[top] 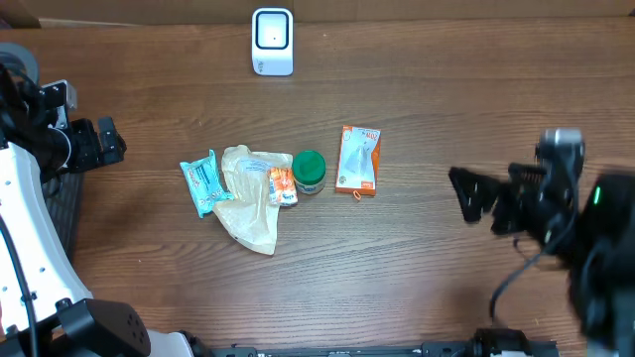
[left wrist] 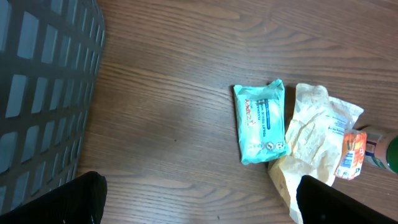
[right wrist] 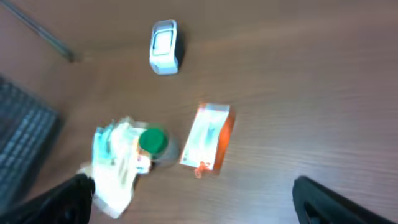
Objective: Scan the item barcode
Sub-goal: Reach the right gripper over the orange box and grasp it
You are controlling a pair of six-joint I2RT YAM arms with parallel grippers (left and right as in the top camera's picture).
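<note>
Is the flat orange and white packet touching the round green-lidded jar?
No, in the overhead view a strip of bare wooden table separates the flat orange and white packet from the round green-lidded jar.

readable text: none made out | teal packet (left wrist: 262, 122): red and dark print is seen along its face, too small to be read | orange-and-white packet (top: 358, 160): print is blurred | small orange sachet (left wrist: 350, 154): markings are seen, not legible

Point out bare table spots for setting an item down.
Free: between scanner and the items; between orange-white packet and right fingers; near edge below beige bag. Crowded: wipes pack, bag, green-lidded jar bunched together.
</note>
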